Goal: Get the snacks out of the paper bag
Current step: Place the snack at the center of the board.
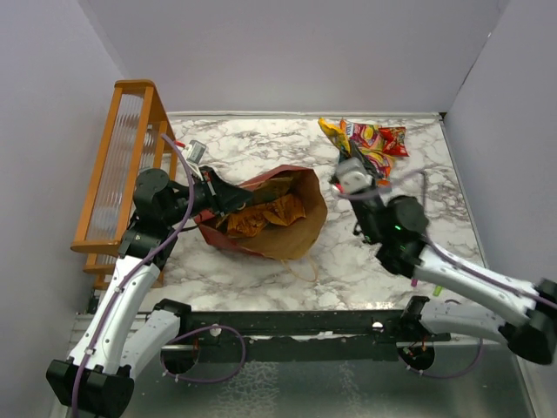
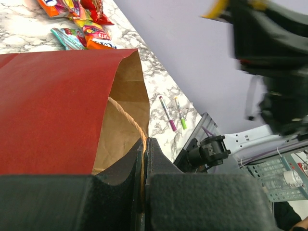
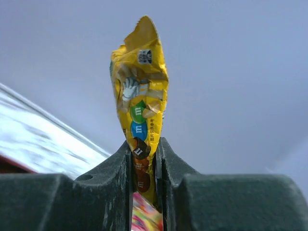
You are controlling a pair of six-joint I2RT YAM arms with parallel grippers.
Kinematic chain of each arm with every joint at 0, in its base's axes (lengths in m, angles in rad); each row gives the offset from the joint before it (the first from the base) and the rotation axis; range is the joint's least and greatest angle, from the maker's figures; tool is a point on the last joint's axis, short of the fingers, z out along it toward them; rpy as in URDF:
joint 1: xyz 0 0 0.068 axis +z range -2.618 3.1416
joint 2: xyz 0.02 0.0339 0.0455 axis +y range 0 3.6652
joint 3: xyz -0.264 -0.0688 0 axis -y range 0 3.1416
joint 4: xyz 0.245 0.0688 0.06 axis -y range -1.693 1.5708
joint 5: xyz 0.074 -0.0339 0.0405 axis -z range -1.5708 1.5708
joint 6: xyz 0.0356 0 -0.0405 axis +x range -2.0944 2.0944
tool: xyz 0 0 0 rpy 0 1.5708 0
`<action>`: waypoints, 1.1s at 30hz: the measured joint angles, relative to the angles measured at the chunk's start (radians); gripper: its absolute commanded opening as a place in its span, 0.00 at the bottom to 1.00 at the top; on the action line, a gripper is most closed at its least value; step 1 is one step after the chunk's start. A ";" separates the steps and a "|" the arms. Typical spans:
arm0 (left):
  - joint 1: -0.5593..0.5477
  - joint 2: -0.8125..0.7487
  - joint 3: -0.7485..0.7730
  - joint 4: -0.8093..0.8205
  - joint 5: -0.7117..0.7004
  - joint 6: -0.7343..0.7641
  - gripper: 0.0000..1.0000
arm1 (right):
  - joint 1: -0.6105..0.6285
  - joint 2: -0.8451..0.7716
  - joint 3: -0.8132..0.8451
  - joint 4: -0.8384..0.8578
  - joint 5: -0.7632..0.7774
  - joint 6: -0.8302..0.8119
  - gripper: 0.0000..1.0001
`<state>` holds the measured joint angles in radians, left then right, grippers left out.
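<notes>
Meanwhile, the paper bag lay near the centre of the overhead frame, orange packets showing in its open mouth, and the left gripper was pinched shut on its twisted cord handle. The right gripper clamped a yellow candy packet that stood upright, close to the pile of snacks at the upper right.

White-and-black arms, purple cables
</notes>
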<state>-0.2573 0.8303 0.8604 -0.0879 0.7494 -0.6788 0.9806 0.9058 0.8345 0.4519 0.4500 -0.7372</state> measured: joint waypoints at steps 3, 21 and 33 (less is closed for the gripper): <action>0.000 -0.001 0.002 -0.009 -0.011 0.001 0.00 | -0.094 0.221 -0.034 0.255 0.135 -0.159 0.19; 0.000 -0.001 0.015 -0.041 -0.026 0.008 0.00 | -0.950 0.866 0.356 -0.462 -0.074 0.615 0.20; 0.000 0.010 0.015 -0.042 -0.024 0.013 0.00 | -1.046 1.034 0.463 -0.743 -0.277 0.737 0.37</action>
<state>-0.2573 0.8402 0.8753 -0.1295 0.7250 -0.6662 -0.0658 1.9396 1.2980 -0.2916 0.1726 -0.0002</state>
